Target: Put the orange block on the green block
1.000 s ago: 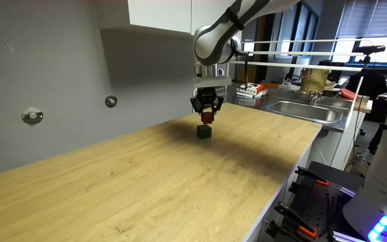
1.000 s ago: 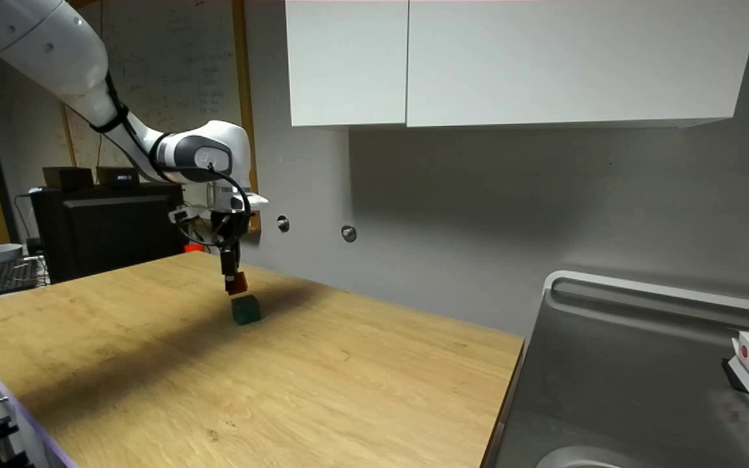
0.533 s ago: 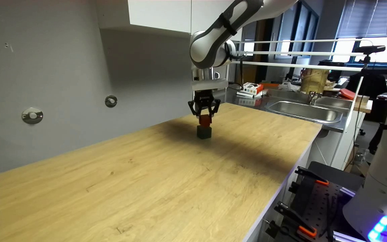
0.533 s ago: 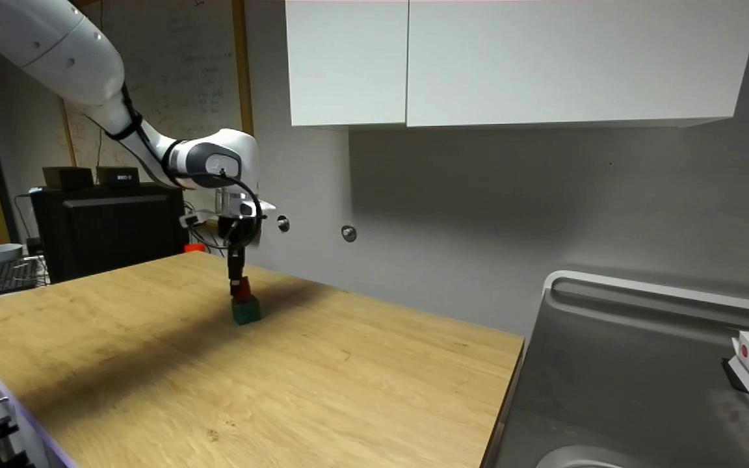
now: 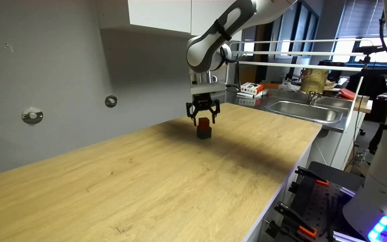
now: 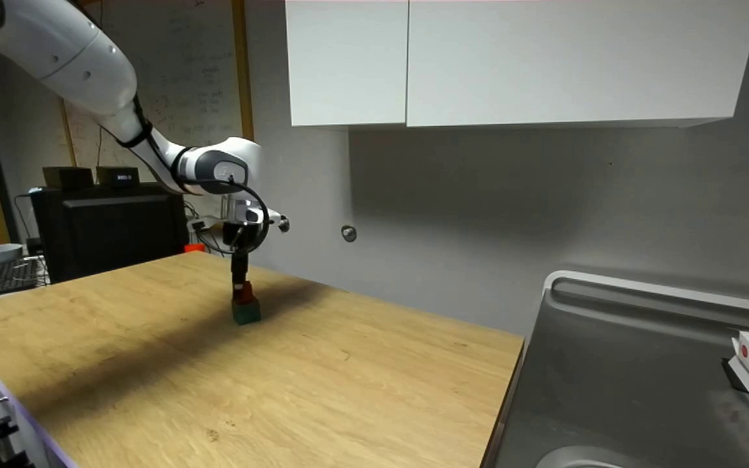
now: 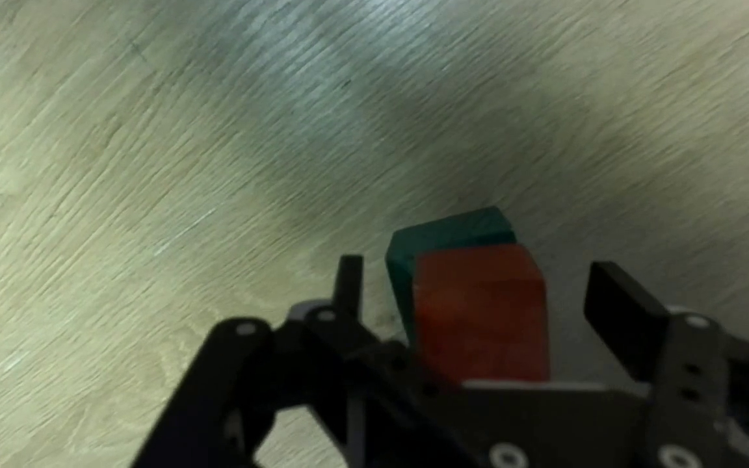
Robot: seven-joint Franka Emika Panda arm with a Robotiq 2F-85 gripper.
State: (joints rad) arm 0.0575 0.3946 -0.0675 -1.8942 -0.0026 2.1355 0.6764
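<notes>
The pale wood-grain rectangular tabletop point(image 5: 119, 188) is the work surface. Over it, the black 2-finger gripper point(image 5: 204, 123) points down. The dark green cube point(image 5: 204, 133) stands on the tabletop; the red-orange cube point(image 7: 482, 315) rests on top of it. Cube material: cannot be told. The 2 black fingers point(image 7: 350, 286) are released, with a gap on each side of the red-orange cube. Step in hand, as judged: withdrawal. Raise straight up, slowly, without twist; sideways travel could topple the red-orange cube.
</notes>
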